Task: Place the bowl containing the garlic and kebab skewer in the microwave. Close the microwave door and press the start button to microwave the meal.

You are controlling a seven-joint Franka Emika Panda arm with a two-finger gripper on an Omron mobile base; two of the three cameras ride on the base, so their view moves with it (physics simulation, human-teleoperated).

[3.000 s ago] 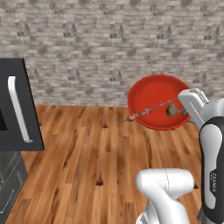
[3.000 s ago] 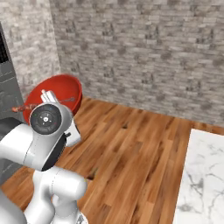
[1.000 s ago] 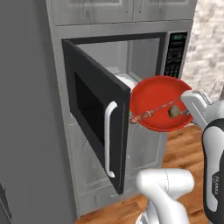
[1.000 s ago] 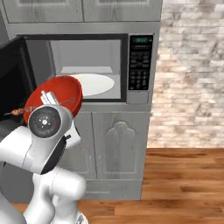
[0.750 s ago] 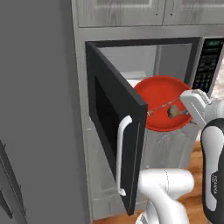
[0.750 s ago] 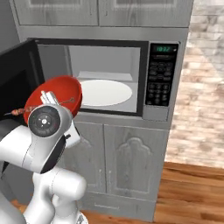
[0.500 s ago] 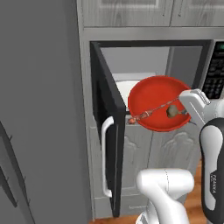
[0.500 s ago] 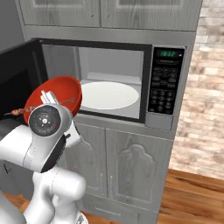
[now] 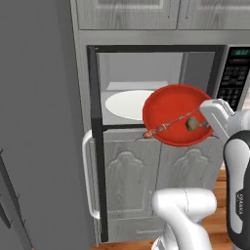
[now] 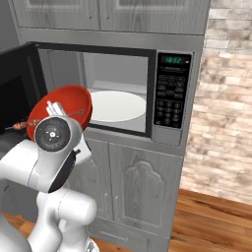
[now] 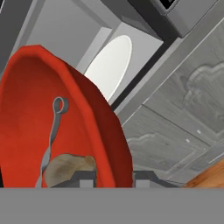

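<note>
My gripper (image 11: 114, 178) is shut on the right rim of the red bowl (image 9: 173, 110), holding it tilted in the air in front of the microwave (image 9: 235, 78) opening. In the bowl (image 11: 26, 109) lie the brownish garlic (image 9: 191, 124) and the kebab skewer (image 9: 168, 126), whose meat end pokes over the left rim. From the hand, the garlic (image 11: 68, 168) sits low beside the skewer's grey stick (image 11: 51, 131). The microwave door (image 9: 96, 146) stands wide open, edge-on, with its white bar handle (image 9: 87, 176). The round white plate (image 9: 126, 104) lies inside, behind the bowl.
Pale grey cabinet doors (image 10: 142, 192) sit below the microwave and more above it. A tall dark grey panel (image 9: 39, 122) fills the left. The keypad with green display (image 10: 172, 93) is right of the opening. A brick wall (image 10: 226, 98) and wood floor (image 10: 216, 221) lie to the right.
The whole picture has shifted as the base moved; the microwave now faces me more squarely and its door appears edge-on. The bowl stays in my gripper.
</note>
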